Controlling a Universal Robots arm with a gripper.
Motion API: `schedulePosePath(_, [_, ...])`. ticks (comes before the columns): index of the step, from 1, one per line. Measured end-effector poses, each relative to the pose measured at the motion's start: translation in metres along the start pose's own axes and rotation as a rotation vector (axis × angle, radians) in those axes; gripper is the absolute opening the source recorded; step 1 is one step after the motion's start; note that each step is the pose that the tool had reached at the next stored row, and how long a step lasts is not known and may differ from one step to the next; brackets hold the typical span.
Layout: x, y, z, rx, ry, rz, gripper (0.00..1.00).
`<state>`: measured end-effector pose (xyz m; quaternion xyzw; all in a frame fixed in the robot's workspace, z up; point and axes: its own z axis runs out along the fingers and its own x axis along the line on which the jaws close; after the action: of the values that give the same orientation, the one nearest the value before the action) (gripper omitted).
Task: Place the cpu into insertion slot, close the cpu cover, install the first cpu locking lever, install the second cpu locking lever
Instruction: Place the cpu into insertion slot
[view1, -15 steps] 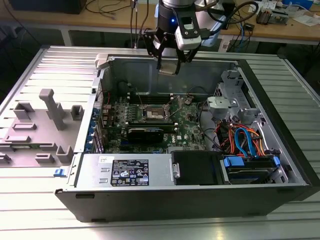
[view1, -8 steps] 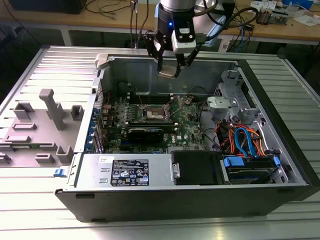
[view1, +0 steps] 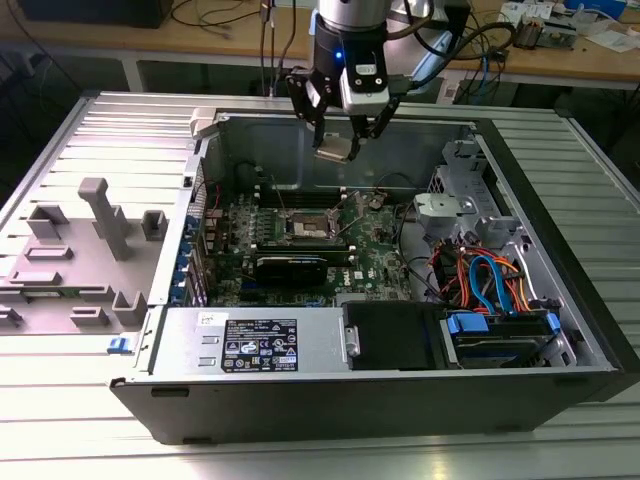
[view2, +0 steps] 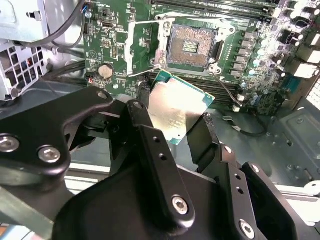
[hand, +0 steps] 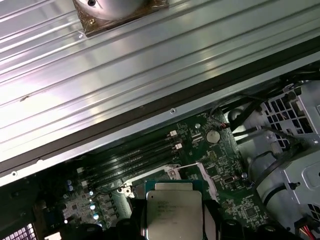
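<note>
The gripper (view1: 340, 143) hangs in the upper middle of the exterior view, above the open computer case (view1: 400, 400) that lies on the desk (view1: 100, 440). Its black fingers (view2: 142, 125) are closed partway onto opposite edges of the cpu (view2: 177, 107), which is held in the air well clear of the bare insertion slot (view2: 192, 47) near the frame's centre. The hold is only on thin edges, so a slip or jolt could probably drop the chip onto the board or the exposed socket contacts. In the second wrist view the chip seems turned relative to the slot. If it were lowered that way it would likely sit crooked and damage the contacts. What looks to be the cpu cover (view2: 131, 44) stands open just beside the slot, and a finger could catch it.
</note>
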<state>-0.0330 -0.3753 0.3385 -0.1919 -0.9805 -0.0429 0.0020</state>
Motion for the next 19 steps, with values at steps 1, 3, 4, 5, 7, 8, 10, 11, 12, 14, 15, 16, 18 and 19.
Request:
schedulePosePath(1, [-0.0001,0.0,0.0007,-0.0001,-0.0007,0.01,0.55])
schedulePosePath(3, [-0.0001,-0.0002,0.002,-0.0001,-0.0025,0.034,0.55])
schedulePosePath(4, [0.0,-0.0002,0.0025,-0.0001,-0.0033,0.049,0.55])
schedulePosePath(5, [-0.0001,-0.0003,0.0031,-0.0002,-0.0041,0.069,0.55])
schedulePosePath(7, [-0.0001,-0.0003,0.0032,0.0,-0.0043,0.075,0.55])
schedulePosePath(8, [0.0,-0.0003,0.0033,-0.0002,-0.0043,0.075,0.55])
schedulePosePath(10, [-0.0001,-0.0003,0.0033,-0.0002,-0.0043,0.075,0.55])
schedulePosePath(11, [0.0,-0.0003,0.0033,-0.0002,-0.0043,0.075,0.55])
schedulePosePath(12, [0.0,-0.0003,0.0033,-0.0002,-0.0043,0.075,0.55])
schedulePosePath(14, [0.0,-0.0003,0.0033,-0.0002,-0.0044,0.075,0.55])
schedulePosePath(15, [0.0,-0.0003,0.0033,-0.0002,-0.0043,0.075,0.55])
schedulePosePath(16, [-0.0001,-0.0003,0.0033,-0.0002,-0.0043,0.075,0.55])
schedulePosePath(18, [-0.0001,-0.0003,0.0033,-0.0002,-0.0043,0.076,0.55])
schedulePosePath(19, [0.0,-0.0003,0.0033,-0.0002,-0.0044,0.077,0.55])
